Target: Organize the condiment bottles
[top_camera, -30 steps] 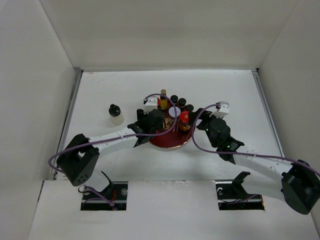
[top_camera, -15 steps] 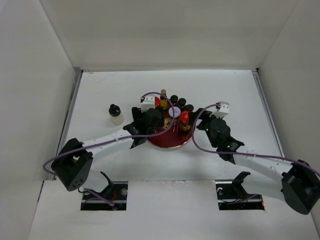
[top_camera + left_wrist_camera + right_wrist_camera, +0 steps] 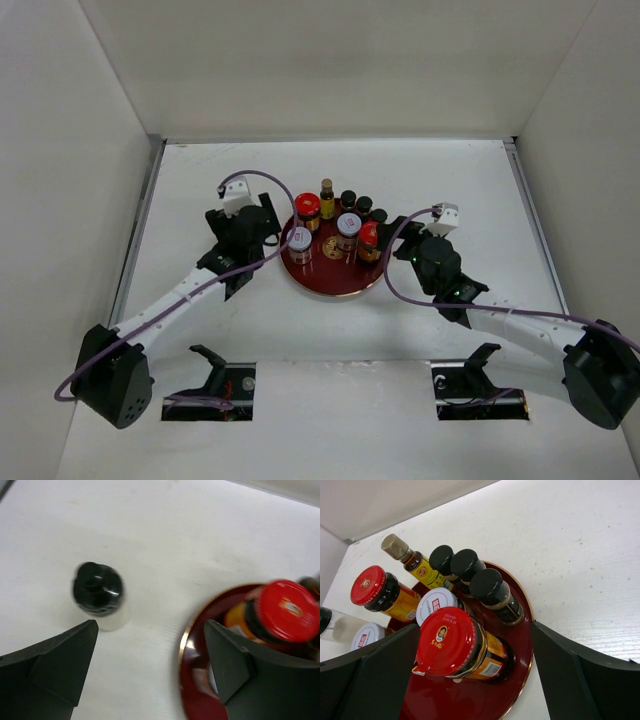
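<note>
Left arm [image 3: 180,290] angles forward, left claw [image 3: 150,630] spread wide, empty, over the black-capped bottle [image 3: 97,590] on the bench [image 3: 165,535] beside the tray [image 3: 192,680]. Right claw [image 3: 475,626] gapes, holding nothing, facing the tray's red-capped jar [image 3: 451,642].

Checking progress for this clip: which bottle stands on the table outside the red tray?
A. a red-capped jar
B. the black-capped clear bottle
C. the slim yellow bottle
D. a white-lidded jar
B: in the left wrist view the black-capped clear bottle stands on the table, apart from the red tray.
</note>
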Tool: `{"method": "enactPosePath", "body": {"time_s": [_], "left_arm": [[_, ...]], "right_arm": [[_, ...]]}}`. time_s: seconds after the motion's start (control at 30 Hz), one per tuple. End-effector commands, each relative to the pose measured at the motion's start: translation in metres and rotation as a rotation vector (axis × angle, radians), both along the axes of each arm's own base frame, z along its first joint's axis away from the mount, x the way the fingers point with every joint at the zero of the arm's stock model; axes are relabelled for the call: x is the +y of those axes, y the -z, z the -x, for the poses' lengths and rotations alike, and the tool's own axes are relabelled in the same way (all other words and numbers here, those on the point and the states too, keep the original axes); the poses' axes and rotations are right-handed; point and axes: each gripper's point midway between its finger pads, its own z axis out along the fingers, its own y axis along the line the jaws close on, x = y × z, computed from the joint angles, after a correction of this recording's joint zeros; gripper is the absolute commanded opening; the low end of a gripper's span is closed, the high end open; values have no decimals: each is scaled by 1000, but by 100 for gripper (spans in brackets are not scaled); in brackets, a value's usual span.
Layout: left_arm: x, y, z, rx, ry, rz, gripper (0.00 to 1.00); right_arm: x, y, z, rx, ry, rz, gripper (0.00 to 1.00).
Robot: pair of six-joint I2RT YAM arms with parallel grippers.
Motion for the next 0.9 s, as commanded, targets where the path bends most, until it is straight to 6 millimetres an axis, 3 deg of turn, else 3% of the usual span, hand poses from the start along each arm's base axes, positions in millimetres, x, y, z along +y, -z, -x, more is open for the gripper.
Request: {"method": "enactPosePath", "body": {"time_s": [0.0, 0.1, 0.27, 0.53, 0.87], "left_arm": [[37, 7, -4, 24, -118, -13, 88], [56, 20, -16, 49, -190, 3, 89], [63, 33, -36, 48, -236, -6, 88], [87, 43, -50, 57, -312, 2, 85], [89, 53, -59, 41, -310, 20, 74]], "right_arm": [[3, -19, -5, -51, 3, -37, 98], [4, -17, -6, -46, 3, -35, 98], [6, -17, -6, -44, -2, -30, 99], [7, -20, -3, -50, -11, -45, 99], [9, -21, -3, -51, -21, -44, 99]]}}
